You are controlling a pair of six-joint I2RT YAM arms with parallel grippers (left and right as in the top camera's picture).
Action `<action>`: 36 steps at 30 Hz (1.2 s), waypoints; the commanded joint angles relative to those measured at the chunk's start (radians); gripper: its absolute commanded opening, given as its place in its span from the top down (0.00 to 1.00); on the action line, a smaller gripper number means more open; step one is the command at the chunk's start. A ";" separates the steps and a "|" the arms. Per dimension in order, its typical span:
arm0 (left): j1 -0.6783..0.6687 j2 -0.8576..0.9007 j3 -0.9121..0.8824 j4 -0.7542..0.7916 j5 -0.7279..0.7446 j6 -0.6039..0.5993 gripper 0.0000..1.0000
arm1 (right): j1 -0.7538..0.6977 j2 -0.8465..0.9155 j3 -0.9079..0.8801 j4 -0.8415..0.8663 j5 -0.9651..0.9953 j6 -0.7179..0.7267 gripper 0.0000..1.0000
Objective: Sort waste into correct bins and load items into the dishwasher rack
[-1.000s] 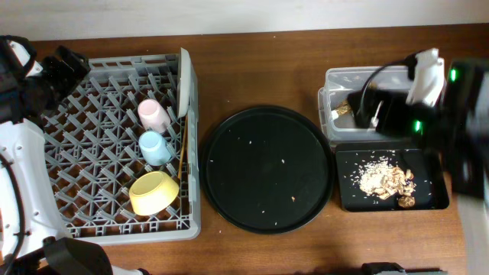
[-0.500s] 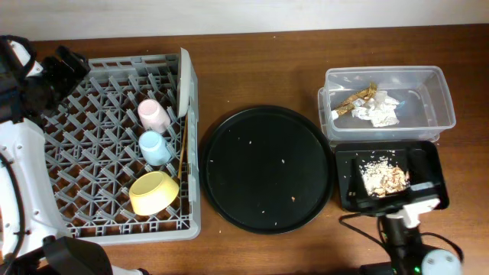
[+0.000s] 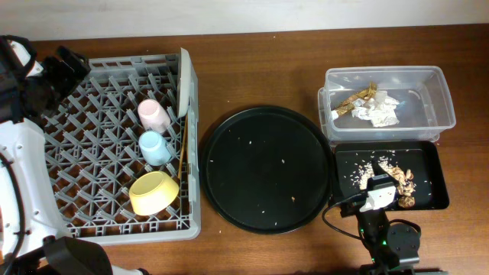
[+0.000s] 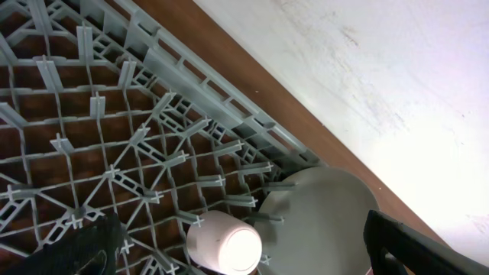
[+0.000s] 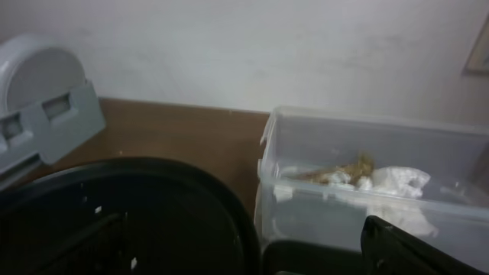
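While both grippers are seen spread wide, nothing gripped: left gripper [image 4: 244, 256] over large square grey plastic dishwasher rack [image 3: 76, 153] | thin wooden chopsticks [image 3: 182, 149] laid in rack, long axis parallel to its right wall | gold-brown wrapper strip [image 3: 357, 99] laid diagonally in clear rectangular plastic tub [image 3: 382, 70] | right gripper [image 5: 244, 256] pointed at tub

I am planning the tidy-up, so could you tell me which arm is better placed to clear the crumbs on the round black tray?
Probably right. The right gripper sits by the shallow black tray, beside the round black tray; the left gripper is across the rack, at its far corner.
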 commanded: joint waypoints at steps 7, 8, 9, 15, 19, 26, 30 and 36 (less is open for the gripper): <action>-0.004 0.002 0.002 0.001 -0.004 0.016 0.01 | -0.008 -0.008 -0.005 -0.007 0.014 0.008 0.01; -0.004 0.002 0.002 0.001 -0.004 0.016 0.00 | -0.008 -0.008 -0.005 -0.007 0.014 0.008 0.01; -0.004 0.002 0.002 0.001 -0.004 0.016 0.00 | -0.008 -0.008 -0.005 -0.007 0.014 0.008 0.01; -0.004 0.002 0.002 0.001 -0.004 0.016 0.00 | -0.008 -0.008 -0.005 -0.007 0.014 0.008 0.01; -0.033 -0.061 0.002 -0.003 -0.011 0.016 0.01 | -0.008 -0.008 -0.005 -0.007 0.014 0.008 0.01; -0.296 -0.406 0.001 -0.002 -0.090 0.017 0.01 | -0.008 -0.008 -0.005 -0.007 0.013 0.008 0.01; -0.395 -0.660 -0.090 -0.002 -0.199 0.017 0.01 | -0.008 -0.008 -0.005 -0.007 0.014 0.008 0.01; -0.395 -1.101 -0.532 -0.035 -0.362 0.017 0.01 | -0.008 -0.008 -0.005 -0.007 0.014 0.008 0.01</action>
